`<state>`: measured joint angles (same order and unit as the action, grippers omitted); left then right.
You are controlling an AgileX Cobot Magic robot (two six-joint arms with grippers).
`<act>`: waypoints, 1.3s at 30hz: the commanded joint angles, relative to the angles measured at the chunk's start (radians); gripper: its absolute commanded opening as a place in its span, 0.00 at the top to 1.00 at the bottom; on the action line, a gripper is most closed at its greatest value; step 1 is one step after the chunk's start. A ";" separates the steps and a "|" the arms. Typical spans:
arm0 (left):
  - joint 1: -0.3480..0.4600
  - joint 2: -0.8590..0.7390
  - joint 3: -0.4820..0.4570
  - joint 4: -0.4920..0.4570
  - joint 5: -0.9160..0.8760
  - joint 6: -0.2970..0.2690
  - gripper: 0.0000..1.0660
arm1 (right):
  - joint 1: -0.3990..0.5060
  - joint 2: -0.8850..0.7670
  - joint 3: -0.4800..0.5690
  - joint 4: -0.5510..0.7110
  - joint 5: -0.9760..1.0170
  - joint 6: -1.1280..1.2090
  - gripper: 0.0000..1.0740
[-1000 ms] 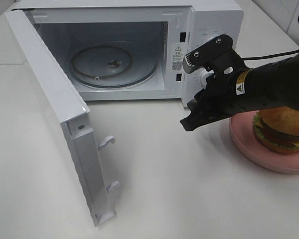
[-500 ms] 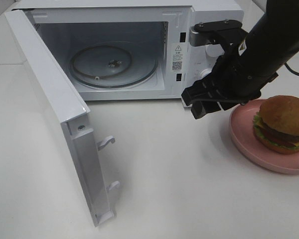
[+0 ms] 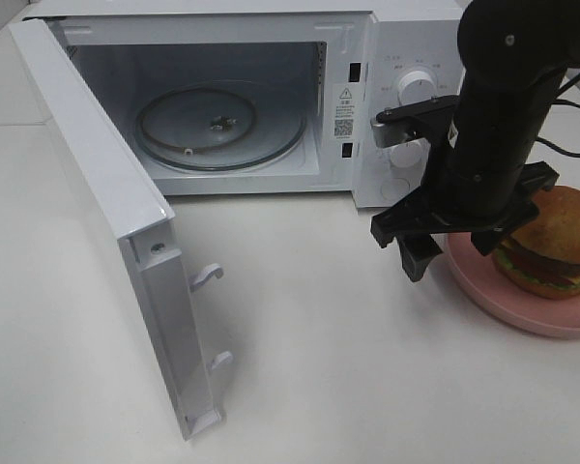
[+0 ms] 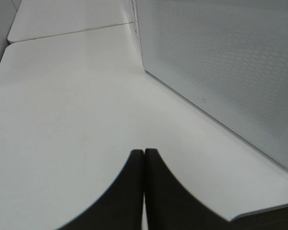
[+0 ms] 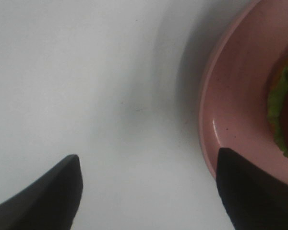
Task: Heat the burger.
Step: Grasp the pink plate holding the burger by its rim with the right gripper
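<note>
Right gripper (image 3: 452,253) now nearer burger (image 3: 553,237), wide astride pink plate (image 3: 483,292) rim

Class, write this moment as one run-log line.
microwave door: open | burger: on pink plate | right gripper: open, above plate rim | left gripper: shut

Inventory, by count:
- Microwave (image 3: 396,58): one, fitted with one door (image 3: 106,193), one glass turntable (image 3: 217,126), one dial (image 3: 416,85) in plain view and two latch hooks (image 3: 205,275).
- Burger (image 3: 561,242): one.
- Pink plate (image 3: 493,302): one.
- Counter (image 3: 367,387): one.
</note>
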<state>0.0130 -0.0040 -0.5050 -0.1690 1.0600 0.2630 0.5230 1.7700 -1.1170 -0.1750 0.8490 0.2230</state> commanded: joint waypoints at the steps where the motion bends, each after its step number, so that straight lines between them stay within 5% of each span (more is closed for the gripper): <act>1: -0.001 -0.020 -0.001 0.000 -0.011 -0.001 1.00 | 0.000 0.024 -0.003 -0.049 -0.010 0.023 0.30; 31: -0.001 -0.020 -0.001 0.000 -0.011 -0.001 1.00 | 0.000 0.276 -0.003 -0.175 -0.151 0.064 0.31; 37: -0.001 -0.020 -0.001 0.000 -0.011 -0.001 1.00 | 0.000 0.296 -0.003 -0.175 -0.146 0.061 0.41; 39: -0.001 -0.020 -0.001 0.000 -0.011 -0.001 1.00 | 0.000 0.296 -0.003 -0.179 -0.140 0.061 0.63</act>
<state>0.0130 -0.0040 -0.5050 -0.1690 1.0600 0.2630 0.5240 2.0360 -1.1320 -0.3440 0.7070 0.2820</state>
